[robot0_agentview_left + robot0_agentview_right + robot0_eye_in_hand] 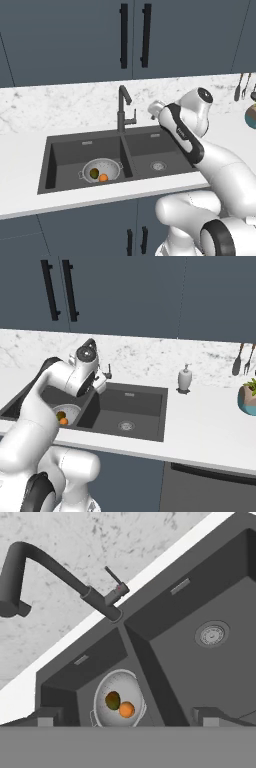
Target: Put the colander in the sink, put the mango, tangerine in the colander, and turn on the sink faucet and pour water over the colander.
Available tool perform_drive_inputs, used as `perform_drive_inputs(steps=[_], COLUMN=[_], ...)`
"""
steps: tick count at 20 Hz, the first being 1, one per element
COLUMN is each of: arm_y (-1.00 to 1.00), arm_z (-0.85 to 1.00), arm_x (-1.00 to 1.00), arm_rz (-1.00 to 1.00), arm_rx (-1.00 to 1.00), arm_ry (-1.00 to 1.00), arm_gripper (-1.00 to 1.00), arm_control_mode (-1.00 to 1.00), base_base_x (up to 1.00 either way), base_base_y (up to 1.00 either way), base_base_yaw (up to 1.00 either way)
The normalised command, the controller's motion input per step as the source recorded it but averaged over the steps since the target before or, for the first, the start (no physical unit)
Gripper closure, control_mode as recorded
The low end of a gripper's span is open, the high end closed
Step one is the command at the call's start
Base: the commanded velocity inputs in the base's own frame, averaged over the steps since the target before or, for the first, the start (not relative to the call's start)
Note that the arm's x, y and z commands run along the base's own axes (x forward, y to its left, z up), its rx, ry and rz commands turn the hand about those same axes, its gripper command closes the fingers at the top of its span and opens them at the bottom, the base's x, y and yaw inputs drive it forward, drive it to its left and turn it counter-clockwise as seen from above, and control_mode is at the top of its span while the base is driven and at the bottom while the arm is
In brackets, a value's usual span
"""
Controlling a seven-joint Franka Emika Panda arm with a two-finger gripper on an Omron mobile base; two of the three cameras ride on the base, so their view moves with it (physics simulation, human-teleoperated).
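Colander (119, 704) is sitting in the sink's (170, 657) left basin, well off to the front left of the open jaws, mango (112, 700) and tangerine (126, 710) lying inside it, touching. Faucet (60, 574) is standing behind, past the jaws.

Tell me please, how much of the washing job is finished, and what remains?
Done: the colander sits in the left basin of the sink, with the mango and the tangerine inside it. In hand: the open, empty gripper is beside the sink faucet. Left: turning the lever; no water is visible.
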Motion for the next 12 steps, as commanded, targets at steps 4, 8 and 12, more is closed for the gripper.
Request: perform_drive_inputs(steps=[4, 8, 12], arm_y=[0.00, 0.00, 0.00], arm_z=[0.00, 0.00, 0.00], arm_x=[0.36, 0.35, 0.33], arm_rz=[0.00, 0.00, 0.00], arm_rx=[0.05, 0.05, 0.04], arm_ry=[0.00, 0.00, 0.00], arm_gripper=[-1.00, -1.00, -1.00], arm_control_mode=[-1.00, -1.00, -1.00], base_base_x=[0.00, 0.00, 0.00], base_base_y=[0.00, 0.00, 0.00], base_base_yaw=[0.00, 0.00, 0.00])
